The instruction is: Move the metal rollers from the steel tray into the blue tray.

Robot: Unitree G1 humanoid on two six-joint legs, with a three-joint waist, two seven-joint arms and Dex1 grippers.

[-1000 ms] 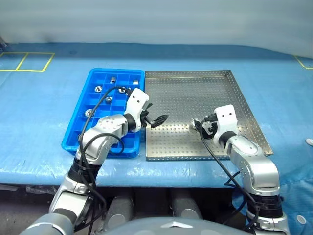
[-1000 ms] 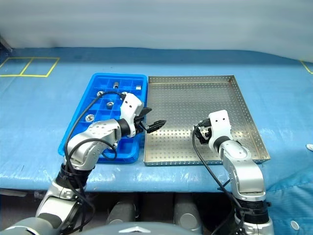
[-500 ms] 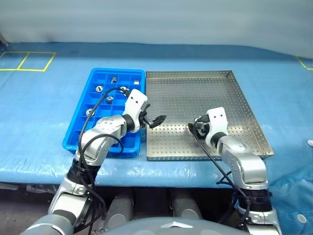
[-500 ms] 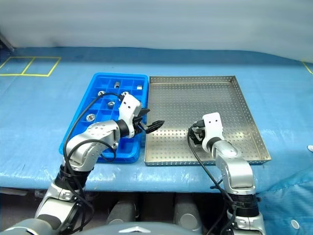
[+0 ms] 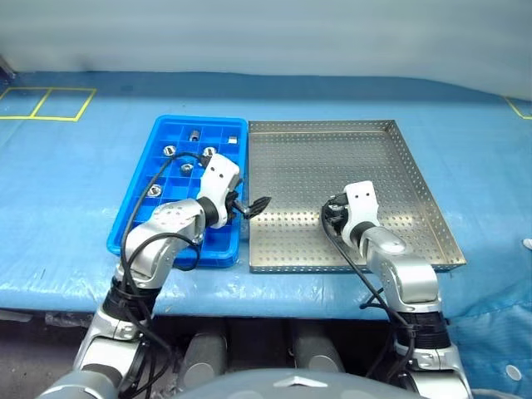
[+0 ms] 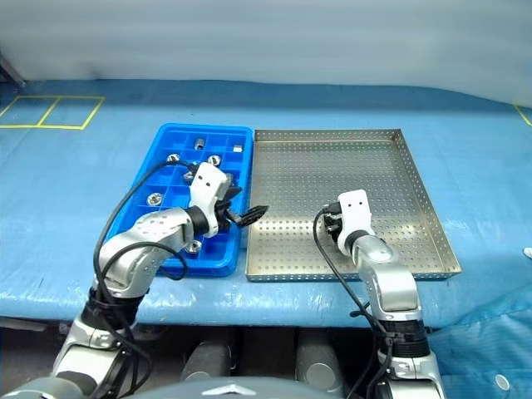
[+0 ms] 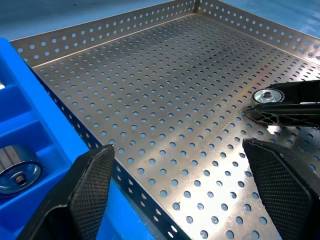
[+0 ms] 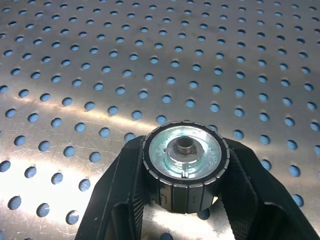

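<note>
Landmark: steel tray [image 5: 349, 158], perforated floor, low rim, on the blue table cover [image 5: 75, 191]
Blue tray [image 5: 141, 218]: touching the steel tray's left rim, long sides parallel
Right gripper [image 8: 186, 200]: low over the steel tray floor, in its front half, well back from the rim, about mid-width; both black fingers [image 8: 117, 192] pressed against the sides of one metal roller [image 8: 185, 172], clamped on it
Held roller: ribbed dark side wall, shiny face with a small central hub turned toward the wrist camera; seated between the fingers just above the perforated floor; contact with the floor cannot be told
Left gripper [image 7: 180, 175]: fingers spread wide apart, nothing between them; hovering over the steel tray's left rim, at the seam with the blue tray
Other rollers [image 5: 169, 150]: several in the blue tray's far and middle compartments; one [image 7: 17, 170] in a compartment just beside the steel tray's left rim
</note>
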